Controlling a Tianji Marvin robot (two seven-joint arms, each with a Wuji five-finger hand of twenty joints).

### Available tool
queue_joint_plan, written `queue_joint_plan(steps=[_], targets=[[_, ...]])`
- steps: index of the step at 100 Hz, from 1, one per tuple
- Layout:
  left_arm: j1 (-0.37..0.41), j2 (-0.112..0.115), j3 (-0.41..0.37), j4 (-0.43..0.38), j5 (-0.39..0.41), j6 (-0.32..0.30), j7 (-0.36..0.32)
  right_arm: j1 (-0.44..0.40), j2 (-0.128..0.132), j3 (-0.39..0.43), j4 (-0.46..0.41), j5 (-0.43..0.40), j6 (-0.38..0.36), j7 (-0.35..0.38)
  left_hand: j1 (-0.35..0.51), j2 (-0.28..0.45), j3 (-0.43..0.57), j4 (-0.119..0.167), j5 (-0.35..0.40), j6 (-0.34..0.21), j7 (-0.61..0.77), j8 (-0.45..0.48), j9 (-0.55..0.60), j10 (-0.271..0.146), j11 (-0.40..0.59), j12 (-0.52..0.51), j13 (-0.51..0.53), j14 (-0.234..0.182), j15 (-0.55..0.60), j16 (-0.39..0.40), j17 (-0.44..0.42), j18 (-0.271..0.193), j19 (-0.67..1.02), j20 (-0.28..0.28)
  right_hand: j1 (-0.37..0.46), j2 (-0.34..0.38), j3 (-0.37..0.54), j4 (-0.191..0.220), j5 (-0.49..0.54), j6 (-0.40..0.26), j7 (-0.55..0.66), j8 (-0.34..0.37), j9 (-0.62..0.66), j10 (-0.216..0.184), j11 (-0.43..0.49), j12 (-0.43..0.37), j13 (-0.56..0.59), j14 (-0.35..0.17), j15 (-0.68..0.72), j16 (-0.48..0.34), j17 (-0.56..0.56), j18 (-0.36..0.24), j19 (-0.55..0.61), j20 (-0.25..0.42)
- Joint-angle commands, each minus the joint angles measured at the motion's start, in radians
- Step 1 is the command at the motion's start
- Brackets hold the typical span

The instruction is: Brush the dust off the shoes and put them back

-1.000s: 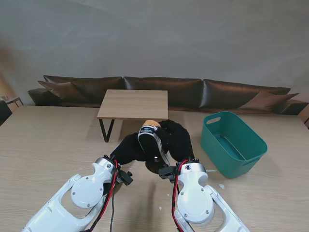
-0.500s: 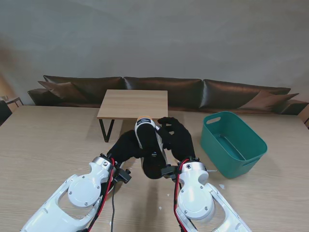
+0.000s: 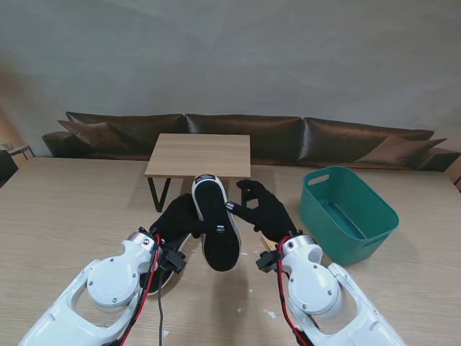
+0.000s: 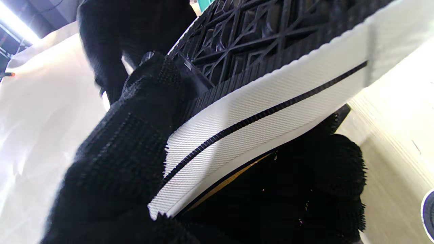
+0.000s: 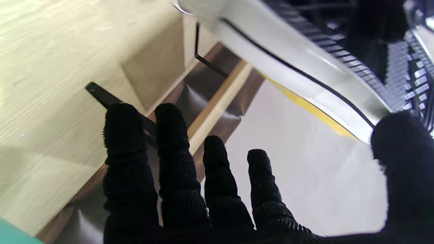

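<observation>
Left hand [image 3: 176, 216] grips the shoe [image 3: 214, 223] sole-up; right hand [image 3: 265, 209], at its three o'clock, is empty with fingers spread; brushing step pending, needs a brush.

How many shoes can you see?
2. One shoe is held sole-up in the left hand. A second shoe lies partly hidden under the left wrist. More may be hidden.

Wooden table [image 3: 65, 216]: small stand [image 3: 199, 155], teal bin [image 3: 346, 213].
</observation>
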Motion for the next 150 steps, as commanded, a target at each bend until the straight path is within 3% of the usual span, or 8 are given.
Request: queue_joint_plan(steps=[1,72,103,122,131,137,143,150], targets=[[-0.004,0.002,-0.013,-0.026,-0.013,0.002,-0.028,0.005,0.021,0.001,0.009,-0.010,-0.006,0.009,0.124,0.127,0.243,0.080,0.043,-0.113,0.140,0.037,0.056,-0.083,0.047,0.021,0.094,-0.112,0.135,0.048,0.014,-0.073,0.009,0.003,0.005,-0.094,-0.032,0.042,-0.057,0.015,-0.019,-0.027,-0.069,-0.041,-0.012,-0.019,-0.042,-0.035,-0.027,-0.012,-0.419,-0.048,-0.046,0.017],[-0.051,0.015,-0.053,-0.018,-0.096,0.073,-0.131,-0.058,0.091,0.009,-0.029,-0.030,-0.116,0.242,0.131,0.136,0.234,0.085,0.036,-0.106,0.133,0.054,0.048,-0.076,0.047,0.031,0.093,-0.112,0.142,0.064,0.009,-0.076,0.015,0.013,-0.066,-0.131,0.014,0.011,-0.038,0.148,-0.029,-0.010,-0.144,-0.022,0.009,-0.033,-0.053,-0.059,-0.036,-0.023,-0.412,-0.055,-0.156,0.034],[-0.079,0.017,-0.020,-0.001,-0.154,0.095,-0.177,-0.080,0.053,-0.069,-0.031,-0.082,-0.075,0.070,0.134,0.142,0.229,0.086,0.032,-0.103,0.129,0.060,0.044,-0.073,0.046,0.033,0.092,-0.113,0.148,0.071,0.006,-0.072,0.018,0.018,0.006,-0.148,0.019,0.025,0.070,0.171,0.065,0.034,-0.013,-0.002,0.068,-0.022,0.050,-0.041,0.076,0.012,-0.352,-0.038,-0.059,0.062],[-0.079,0.023,-0.018,-0.008,-0.148,0.117,-0.201,-0.101,0.013,-0.095,-0.011,-0.054,-0.072,-0.075,0.133,0.143,0.220,0.084,0.032,-0.107,0.129,0.064,0.042,-0.073,0.043,0.030,0.085,-0.114,0.143,0.071,0.003,-0.075,0.017,0.020,0.253,-0.027,-0.145,0.078,0.282,0.144,0.241,0.124,0.256,0.002,0.195,0.050,0.257,-0.033,0.270,0.055,-0.244,-0.006,0.189,0.010],[-0.081,0.022,-0.018,-0.003,-0.152,0.122,-0.200,-0.109,0.003,-0.097,-0.005,-0.036,-0.081,-0.103,0.134,0.147,0.215,0.082,0.030,-0.108,0.123,0.061,0.039,-0.073,0.038,0.026,0.081,-0.111,0.137,0.069,-0.003,-0.077,0.012,0.020,0.113,-0.096,0.433,0.028,0.404,0.131,0.302,0.144,0.403,-0.008,0.236,0.085,0.367,-0.040,0.349,0.076,-0.158,0.003,0.333,0.010],[-0.083,0.021,-0.017,0.002,-0.154,0.124,-0.197,-0.112,0.002,-0.097,-0.001,-0.028,-0.087,-0.106,0.135,0.150,0.212,0.080,0.030,-0.107,0.122,0.061,0.037,-0.071,0.036,0.024,0.078,-0.111,0.134,0.068,-0.007,-0.077,0.011,0.020,0.125,-0.108,0.516,0.014,0.472,0.123,0.338,0.161,0.482,-0.016,0.265,0.108,0.436,-0.050,0.389,0.087,-0.090,0.004,0.404,0.013],[-0.085,0.020,-0.015,0.007,-0.154,0.127,-0.194,-0.113,-0.001,-0.098,0.002,-0.022,-0.093,-0.114,0.137,0.154,0.205,0.078,0.030,-0.102,0.119,0.061,0.035,-0.069,0.034,0.021,0.075,-0.107,0.131,0.067,-0.012,-0.075,0.009,0.021,0.215,-0.160,0.528,-0.115,0.527,0.095,0.460,0.049,0.584,-0.025,0.280,0.138,0.511,-0.057,0.435,0.096,-0.032,0.011,0.469,-0.004],[-0.088,0.019,-0.014,0.012,-0.153,0.130,-0.193,-0.114,-0.001,-0.098,0.004,-0.016,-0.096,-0.112,0.144,0.165,0.181,0.074,0.022,-0.099,0.114,0.062,0.025,-0.068,0.031,0.018,0.063,-0.105,0.123,0.067,-0.027,-0.080,0.006,0.025,0.364,-0.206,0.556,-0.161,0.616,0.035,0.599,-0.032,0.704,-0.038,0.281,0.166,0.592,-0.070,0.462,0.099,0.035,0.015,0.513,-0.011]])
